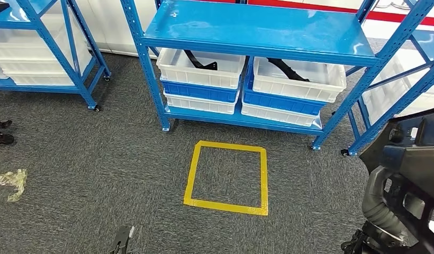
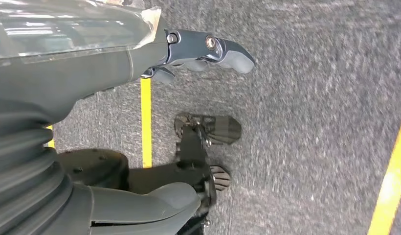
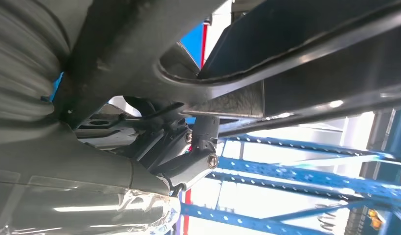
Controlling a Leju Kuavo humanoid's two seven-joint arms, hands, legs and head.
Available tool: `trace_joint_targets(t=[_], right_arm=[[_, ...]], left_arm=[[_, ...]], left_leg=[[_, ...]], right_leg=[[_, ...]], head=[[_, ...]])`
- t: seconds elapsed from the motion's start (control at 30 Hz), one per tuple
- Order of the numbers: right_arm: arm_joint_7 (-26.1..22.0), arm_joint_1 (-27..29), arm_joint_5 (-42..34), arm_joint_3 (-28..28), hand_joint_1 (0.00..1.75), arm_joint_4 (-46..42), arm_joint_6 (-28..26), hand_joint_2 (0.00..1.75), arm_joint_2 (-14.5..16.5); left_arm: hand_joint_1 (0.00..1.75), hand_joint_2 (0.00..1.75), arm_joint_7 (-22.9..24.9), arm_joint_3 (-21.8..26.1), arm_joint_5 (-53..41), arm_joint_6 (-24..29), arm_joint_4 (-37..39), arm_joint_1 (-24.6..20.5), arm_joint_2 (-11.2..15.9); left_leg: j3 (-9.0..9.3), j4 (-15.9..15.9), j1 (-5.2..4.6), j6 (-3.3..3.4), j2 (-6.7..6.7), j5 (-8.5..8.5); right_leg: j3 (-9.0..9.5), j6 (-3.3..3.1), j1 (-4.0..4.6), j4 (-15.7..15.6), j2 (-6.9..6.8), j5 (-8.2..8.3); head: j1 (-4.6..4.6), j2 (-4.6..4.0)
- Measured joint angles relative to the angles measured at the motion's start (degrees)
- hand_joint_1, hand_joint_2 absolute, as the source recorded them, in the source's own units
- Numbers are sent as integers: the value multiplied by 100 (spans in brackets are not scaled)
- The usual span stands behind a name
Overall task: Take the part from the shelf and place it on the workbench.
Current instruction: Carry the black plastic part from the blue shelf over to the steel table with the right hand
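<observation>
Black moulded part (image 3: 296, 73), gripped by the right robot hand (image 3: 189, 147), lies closest to the lens, at the right of the blue shelf (image 1: 257, 26). Left robot hand (image 2: 208, 49) hangs over grey carpet (image 2: 311, 122), fingers apart, holding nothing. White bins (image 1: 201, 66) on the shelf contain similar black parts; a yellow tape square (image 1: 228, 177) marks the carpet before the shelf.

The blue shelf (image 1: 257, 26) stands on grey carpet floor (image 1: 98, 159); its lower level carries two stacks of white and blue bins (image 1: 201, 79), side by side. Each top bin holds a black part (image 1: 199, 59). A yellow tape square (image 1: 228, 177) lies on the floor directly before the shelf.
</observation>
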Motion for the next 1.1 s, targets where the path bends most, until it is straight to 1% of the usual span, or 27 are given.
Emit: trace_joint_targets(t=[0.07, 0.1, 0.13, 0.17, 0.2, 0.23, 0.27, 0.3, 0.33, 0.37, 0.47, 0.53, 0.57, 0.6, 0.67, 0.7, 0.73, 0.77, 0.83, 0.87, 0.9, 0.93, 0.97, 1.0, 1.03, 1.07, 1.1], right_arm=[[8, 29, 1, -30, 175, -4, -11, 175, 2], [12, 45, 1, -49, 175, -7, -15, 175, 4], [14, 54, 1, -66, 175, -10, -17, 175, 5], [15, 59, 9, -79, 175, -18, -25, 175, 6], [15, 62, 35, -89, 175, -28, -39, 175, 7], [14, 65, 88, -96, 175, -38, -64, 175, 9], [12, 77, 165, -103, 175, -52, -100, 175, 11], [10, 95, 260, -113, 175, -65, -139, 175, 13], [8, 115, 353, -120, 175, -77, -179, 175, 16], [7, 138, 441, -128, 175, -87, -212, 175, 17], [5, 173, 630, -143, 175, -127, -265, 175, 27], [6, 196, 687, -151, 175, -174, -275, 175, 38], [7, 201, 706, -155, 175, -193, -281, 175, 43], [10, 204, 721, -159, 175, -204, -288, 175, 44], [24, 208, 738, -169, 175, -206, -299, 175, 44], [33, 215, 741, -173, 175, -205, -298, 175, 42], [42, 222, 742, -176, 175, -205, -293, 175, 42], [48, 224, 741, -176, 175, -204, -281, 175, 41], [55, 216, 739, -175, 175, -197, -247, 175, 42], [57, 210, 737, -174, 175, -188, -232, 175, 44], [61, 207, 735, -175, 175, -180, -223, 175, 43], [65, 207, 733, -179, 175, -171, -219, 175, 43], [66, 205, 730, -185, 175, -170, -218, 175, 42], [67, 198, 727, -190, 175, -170, -214, 175, 40], [67, 187, 725, -193, 175, -169, -206, 175, 43], [64, 180, 722, -195, 175, -169, -191, 175, 45], [61, 172, 721, -197, 175, -169, -174, 175, 45]], left_arm=[[0, 175, 1, 11, -34, 37, -68, 11, -18], [0, 175, 1, 15, -46, 50, -96, 15, -27], [0, 175, 1, 17, -53, 62, -120, 16, -36], [0, 175, 4, 19, -74, 77, -146, 17, -44], [0, 175, 15, 23, -115, 93, -178, 18, -53], [0, 175, 39, 35, -185, 112, -213, 18, -60], [0, 175, 73, 57, -283, 130, -250, 18, -69], [0, 175, 117, 93, -407, 138, -281, 17, -80], [0, 175, 160, 141, -549, 139, -305, 17, -93], [0, 175, 199, 201, -699, 126, -320, 15, -106], [0, 175, 287, 426, -1085, 53, -340, -10, -149], [0, 175, 304, 570, -1220, 17, -358, -38, -183], [0, 175, 311, 633, -1277, 2, -364, -55, -199], [0, 175, 326, 694, -1343, -23, -368, -67, -220], [0, 175, 374, 813, -1501, -79, -368, -78, -270], [0, 175, 402, 873, -1581, -122, -368, -70, -300], [0, 175, 431, 930, -1647, -167, -368, -59, -329], [0, 175, 460, 986, -1697, -220, -366, -49, -352], [0, 175, 510, 1093, -1756, -314, -363, -43, -372], [0, 175, 523, 1143, -1771, -343, -362, -44, -365], [0, 175, 525, 1183, -1783, -358, -361, -45, -363], [0, 175, 526, 1222, -1788, -365, -360, -43, -357], [0, 175, 528, 1251, -1795, -372, -359, -39, -355], [0, 175, 545, 1276, -1809, -398, -351, -32, -358], [0, 175, 578, 1301, -1834, -437, -340, -23, -351], [0, 175, 624, 1325, -1884, -491, -326, -19, -344], [0, 175, 678, 1341, -1970, -550, -311, -21, -338]], left_leg=[[-21, 1, 0, 9, 59, 14], [-28, 2, 2, 5, 83, 22], [-32, 5, 7, -5, 102, 31], [-33, 11, 15, -20, 116, 39], [-35, 23, 18, -41, 124, 46], [-43, 40, 12, -70, 128, 50], [-50, 54, 2, -103, 129, 55], [-64, 67, -10, -128, 128, 47], [-76, 71, -16, -115, 125, 52], [-90, 77, -11, -88, 122, 61], [-100, 28, -26, -10, 114, 135], [69, -345, -12, 53, 105, 322], [175, -573, 7, 84, 100, 441], [259, -757, 50, 90, 89, 546], [253, -856, 97, 25, 47, 642], [205, -843, 129, -29, 13, 660], [144, -809, 167, -88, -30, 671], [70, -749, 220, -159, -80, 676], [-119, -526, 333, -346, -192, 644], [-223, -371, 379, -449, -246, 602], [-321, -240, 399, -529, -290, 567], [-385, -163, 399, -585, -320, 544], [-428, -123, 409, -618, -343, 539], [-451, -127, 410, -635, -355, 554], [-479, -93, 412, -633, -315, 526], [-553, 48, 403, -611, -233, 424], [-682, 319, 382, -574, -130, 243]], right_leg=[[-352, 14, -18, 753, -34, -249], [-420, 54, -30, 904, -40, -266], [-370, 114, -45, 815, -47, -191], [-197, 183, -65, 480, -61, -40], [38, 247, -87, 25, -85, 128], [231, 273, -90, -371, -99, 263], [358, 262, -91, -648, -107, 354], [412, 229, -98, -774, -108, 392], [409, 183, -91, -785, -96, 406], [412, 157, -123, -790, -95, 425], [418, 181, -179, -841, -101, 497], [444, 179, -126, -914, -120, 525], [421, 163, -98, -859, -124, 473], [342, 140, -78, -678, -125, 365], [46, 137, -113, -53, -117, 63], [-86, 171, -144, 214, -117, -34], [-142, 234, -184, 320, -117, -57], [-86, 328, -230, 212, -116, 8], [236, 553, -326, -370, -46, 238], [341, 602, -366, -586, 40, 304], [371, 572, -389, -643, 111, 314], [318, 483, -386, -543, 159, 276], [277, 372, -392, -487, 150, 264], [231, 285, -375, -411, 93, 257], [198, 226, -355, -372, 42, 264], [168, 181, -329, -355, -9, 281], [135, 141, -291, -348, -59, 303]], head=[[9, 0], [9, 0], [9, 0], [9, 0], [11, 0], [15, 0], [11, 0], [10, 0], [3, 0], [0, 0], [-19, 0], [-61, 0], [-73, 0], [-79, 0], [-71, 0], [-66, 0], [-62, 0], [-61, 0], [-56, 0], [-9, -1], [18, -1], [18, -1], [11, -1], [-45, 0], [-97, 0], [-132, 0], [-161, 0]])
